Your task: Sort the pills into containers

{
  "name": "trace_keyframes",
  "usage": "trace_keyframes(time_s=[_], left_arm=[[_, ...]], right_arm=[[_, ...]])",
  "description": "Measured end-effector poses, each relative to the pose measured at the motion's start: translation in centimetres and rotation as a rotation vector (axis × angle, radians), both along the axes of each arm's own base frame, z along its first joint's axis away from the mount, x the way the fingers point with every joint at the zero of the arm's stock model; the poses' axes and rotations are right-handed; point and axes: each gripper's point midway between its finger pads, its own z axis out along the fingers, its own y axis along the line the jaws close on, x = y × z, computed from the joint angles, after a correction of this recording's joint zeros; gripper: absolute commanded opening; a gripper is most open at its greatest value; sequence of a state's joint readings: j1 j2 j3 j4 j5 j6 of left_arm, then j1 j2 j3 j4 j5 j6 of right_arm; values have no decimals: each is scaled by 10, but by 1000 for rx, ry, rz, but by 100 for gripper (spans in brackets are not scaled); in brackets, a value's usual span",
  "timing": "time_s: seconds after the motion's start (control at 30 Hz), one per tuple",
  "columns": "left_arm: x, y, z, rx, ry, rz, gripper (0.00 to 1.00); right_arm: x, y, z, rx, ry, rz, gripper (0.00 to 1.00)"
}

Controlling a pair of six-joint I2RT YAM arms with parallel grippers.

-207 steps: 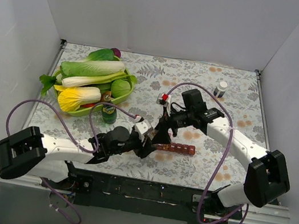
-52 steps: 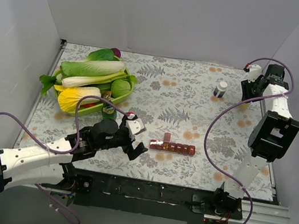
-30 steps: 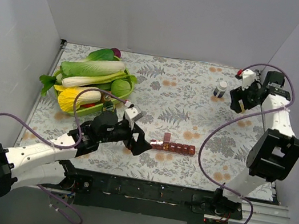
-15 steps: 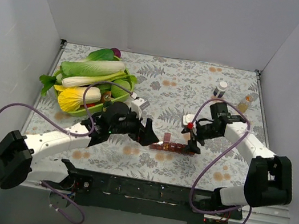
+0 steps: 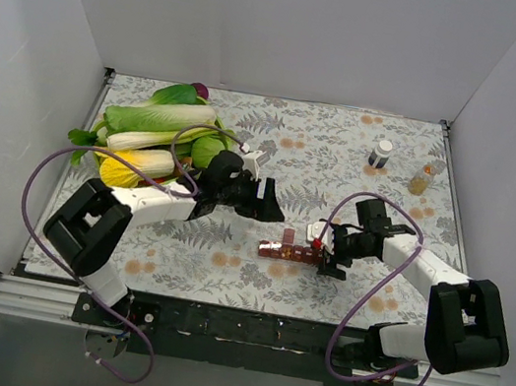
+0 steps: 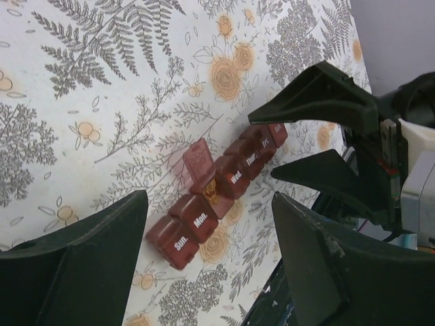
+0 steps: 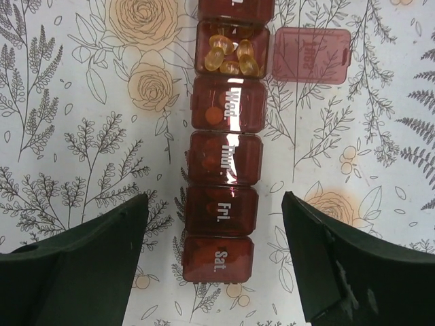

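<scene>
The containers are a dark-red strip of seven day-marked compartments lying near the table's middle. In the right wrist view the Tue compartment is open, with several yellow pills inside and its lid flipped aside; Wed to Sat are shut. The left wrist view shows the same strip with pills. My right gripper is open, hovering over the strip's Fri–Sat end. My left gripper is open and empty, above and behind the strip's left end.
A green bowl of vegetables sits at the back left, behind my left arm. A white-capped dark bottle and a small amber bottle stand at the back right. White walls enclose the table.
My left gripper has pulled back from the strip toward the bowl. My right gripper came from the back right, where the amber bottle now stands, down to the strip's right end.
</scene>
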State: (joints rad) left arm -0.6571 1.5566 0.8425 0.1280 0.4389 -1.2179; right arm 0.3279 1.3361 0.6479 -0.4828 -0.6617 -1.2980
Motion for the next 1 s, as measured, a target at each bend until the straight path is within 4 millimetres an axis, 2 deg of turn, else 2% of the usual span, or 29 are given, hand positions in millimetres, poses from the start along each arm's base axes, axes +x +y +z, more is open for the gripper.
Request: trace_keyframes(time_s=[0.17,0.37,0.63,0.77,1.0], left_arm=[[21,-11,-10,-18,38,-16,59],[26,-17,-31,-12,99,-44,40],[32,-26,-67,30,179,-63,29],[36,-29,-78,48,198,-65,20],[39,-30,-88,71,220,-74,15]], right_arm=[[1,-4,-5,-21,-9,-11,81],[4,-4,-9,-28,-8,-20,73],[1,-4,-15,-36,22,-25,63],[0,-3,-15,-36,31,-27,56],[-1,0,-16,-29,42,-27,50]])
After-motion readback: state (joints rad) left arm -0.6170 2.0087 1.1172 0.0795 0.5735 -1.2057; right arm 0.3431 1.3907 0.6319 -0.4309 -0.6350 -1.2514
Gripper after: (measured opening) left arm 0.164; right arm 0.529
